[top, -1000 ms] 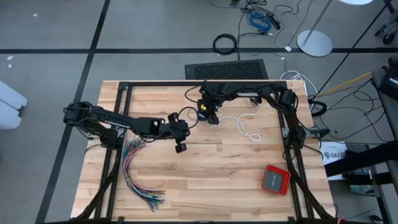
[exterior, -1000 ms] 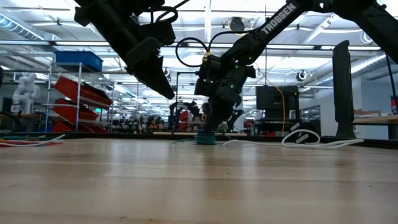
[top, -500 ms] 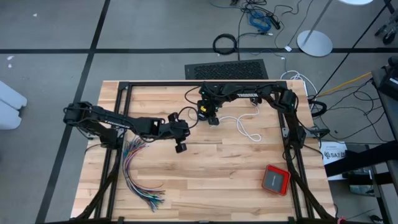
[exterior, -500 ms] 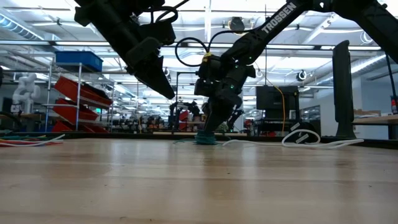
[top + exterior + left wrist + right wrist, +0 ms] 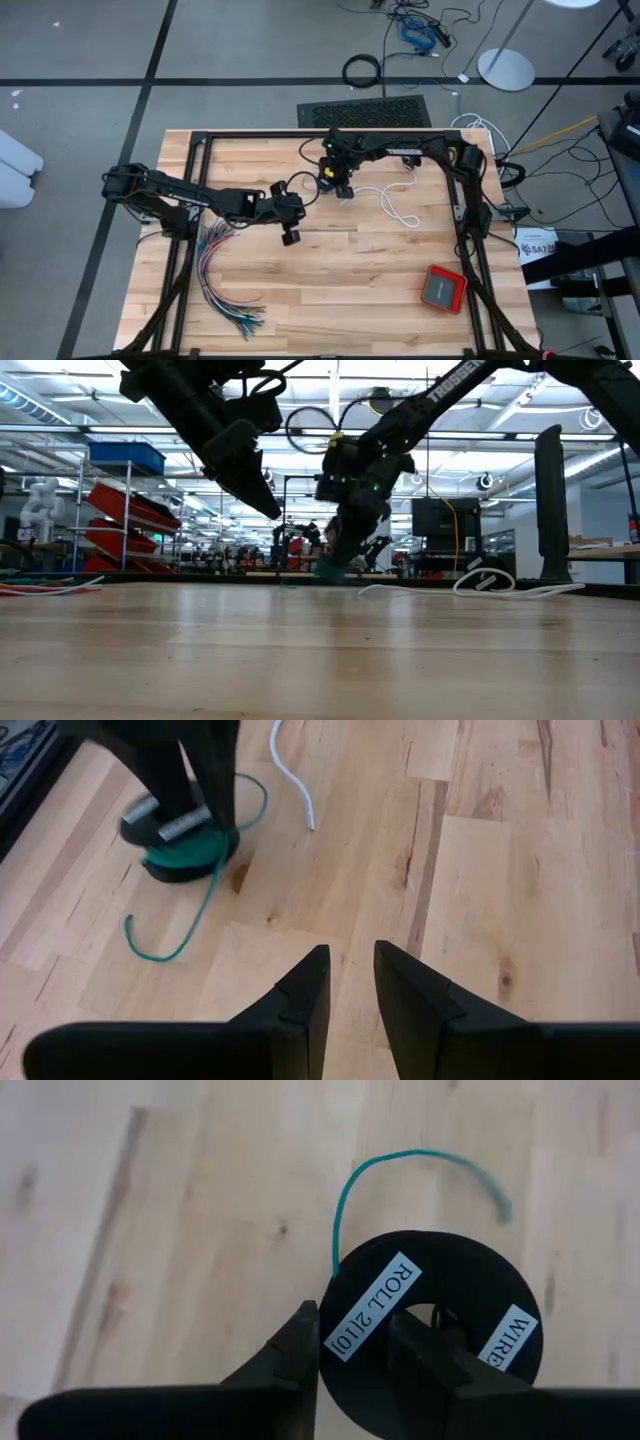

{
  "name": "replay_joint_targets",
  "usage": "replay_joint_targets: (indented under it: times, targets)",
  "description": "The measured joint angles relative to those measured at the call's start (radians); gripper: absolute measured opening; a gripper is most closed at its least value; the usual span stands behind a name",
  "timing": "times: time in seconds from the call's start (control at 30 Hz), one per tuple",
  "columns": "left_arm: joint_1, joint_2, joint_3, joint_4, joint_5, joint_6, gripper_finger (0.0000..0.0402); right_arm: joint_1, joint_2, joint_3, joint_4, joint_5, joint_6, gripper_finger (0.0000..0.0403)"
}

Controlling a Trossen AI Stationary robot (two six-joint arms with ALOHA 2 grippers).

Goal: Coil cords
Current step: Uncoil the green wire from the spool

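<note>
Right wrist view, right claw clamped on black spool trailing teal-green cord, left claw narrowly apart

I'm working in what looks like a robotics lab or open workshop hall: the wooden table sits in a black frame on a grey floor marked with dark tape lines, with loose cables and a round white stand base lying about. Level across the table I see shelving with red bins, a blue crate, rows of ceiling lights, a white robot arm and a dark monitor.
</note>
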Motion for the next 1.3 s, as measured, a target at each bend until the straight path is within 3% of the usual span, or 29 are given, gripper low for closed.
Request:
replay_joint_targets:
  times: [0.2,0.53,0.83,1.0,1.13,1.3]
  targets:
    - [0.0,0.0,0.0,0.002,-0.02,0.018,0.0089,0.019,-0.091,0.0,-0.045,-0.003,0.01,0.0079]
    - [-0.028,0.0,0.0,0.093,-0.244,0.104,0.0089,0.064,-0.284,0.002,-0.142,-0.01,0.06,0.0078]
    - [-0.036,0.017,-0.042,0.548,-0.17,0.176,0.0089,0.11,-0.484,0.003,-0.2,-0.003,0.119,0.0078]
    - [-0.031,0.071,-0.156,0.882,-0.247,0.186,0.0089,0.163,-0.571,0.003,-0.223,0.008,0.143,0.0078]
    - [-0.048,0.119,-0.189,1.134,-0.245,0.276,0.0089,0.204,-0.61,0.003,-0.252,0.054,0.161,0.0078]
    - [-0.095,0.158,-0.148,1.233,-0.237,0.456,0.0089,0.225,-0.621,0.003,-0.275,0.078,0.195,0.0078]
